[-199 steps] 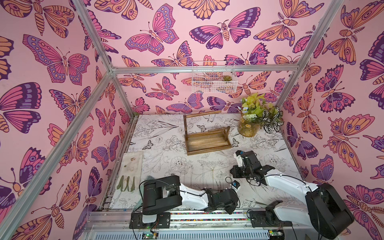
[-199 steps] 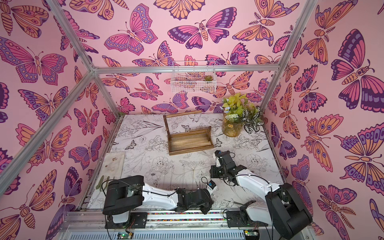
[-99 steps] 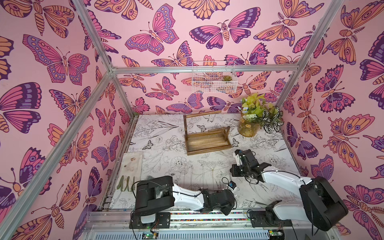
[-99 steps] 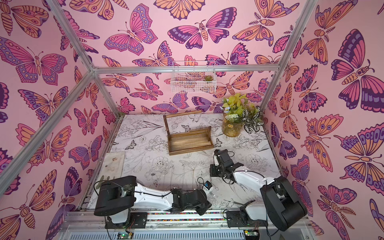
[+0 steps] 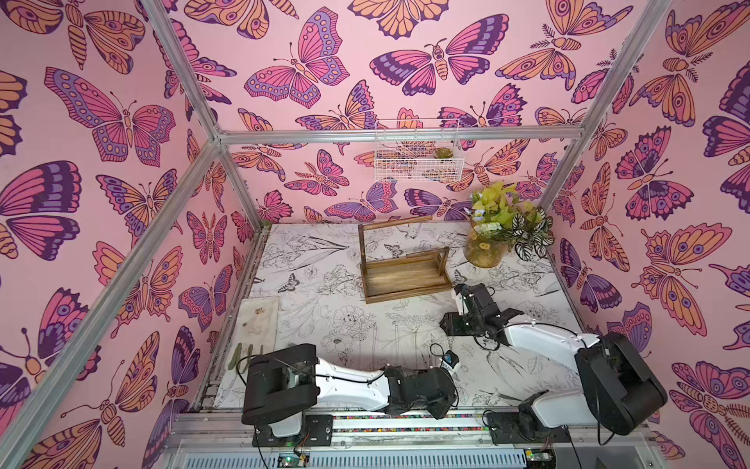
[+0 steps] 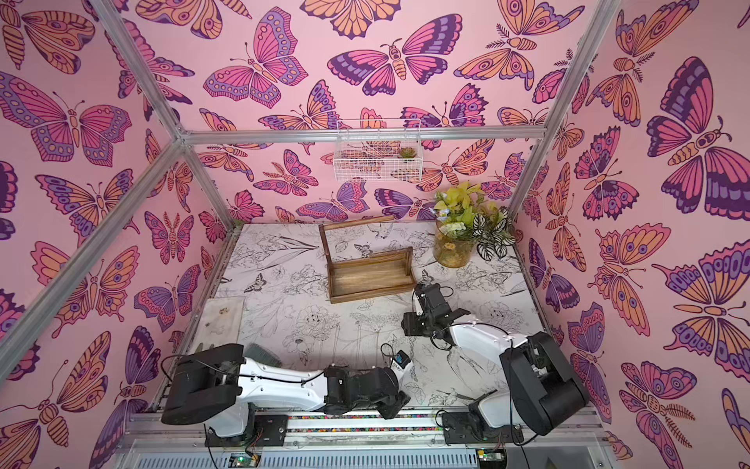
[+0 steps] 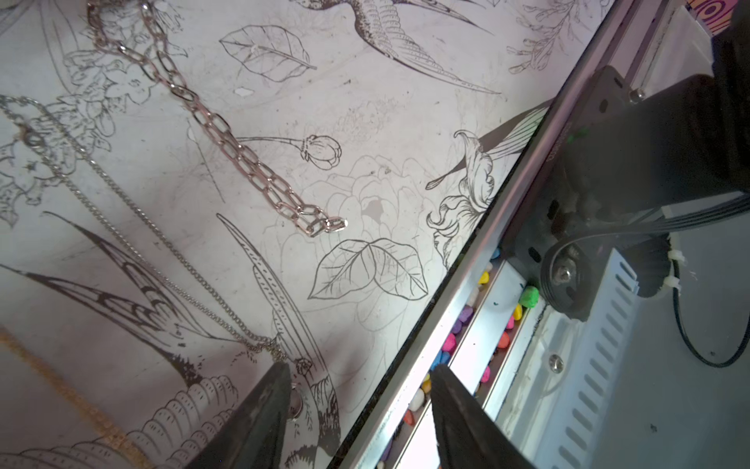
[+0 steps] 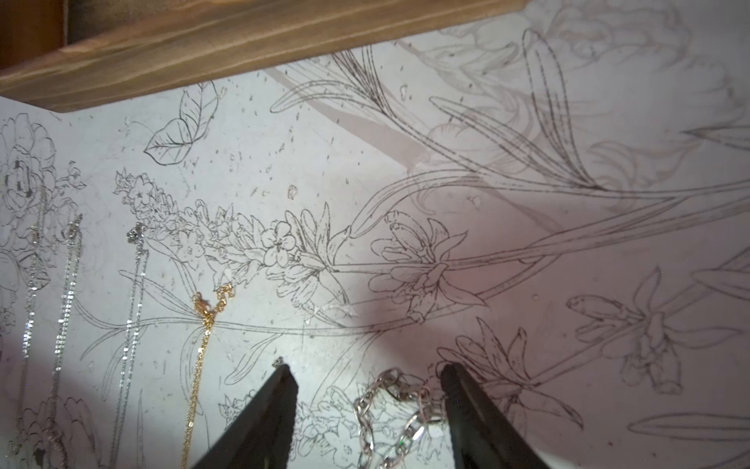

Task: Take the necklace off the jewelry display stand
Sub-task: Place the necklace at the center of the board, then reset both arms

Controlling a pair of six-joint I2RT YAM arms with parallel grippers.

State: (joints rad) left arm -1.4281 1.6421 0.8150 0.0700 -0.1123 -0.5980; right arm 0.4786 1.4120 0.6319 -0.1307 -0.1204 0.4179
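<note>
The dark wooden jewelry display stand (image 5: pixel 406 276) stands mid-table with bare rails in both top views (image 6: pixel 369 276); its base edge (image 8: pixel 243 44) shows in the right wrist view. A chunky silver link necklace (image 8: pixel 389 410) lies flat on the table between the jaws of my open right gripper (image 8: pixel 365 367), untouched by either finger. The same necklace (image 7: pixel 227 138) runs across the left wrist view. My left gripper (image 7: pixel 361 367) is open over the table's front edge, one finger (image 7: pixel 276 390) beside the end of a thin silver chain (image 7: pixel 121 211). In a top view the right gripper (image 5: pixel 473 327) sits just in front of the stand and the left gripper (image 5: pixel 452 365) nearer the front.
More necklaces lie on the table: a gold one (image 8: pixel 203 345) and thin silver ones (image 8: pixel 65 292). A plant in a gold vase (image 5: pixel 485 251) stands right of the stand. A white wire basket (image 5: pixel 418 158) hangs on the back wall. A pale tray (image 5: pixel 257 320) lies at the left.
My right gripper has gone from shut to open, and the chunky necklace now lies loose between its jaws. The left gripper has opened wider. The left arm has drawn back a little.
</note>
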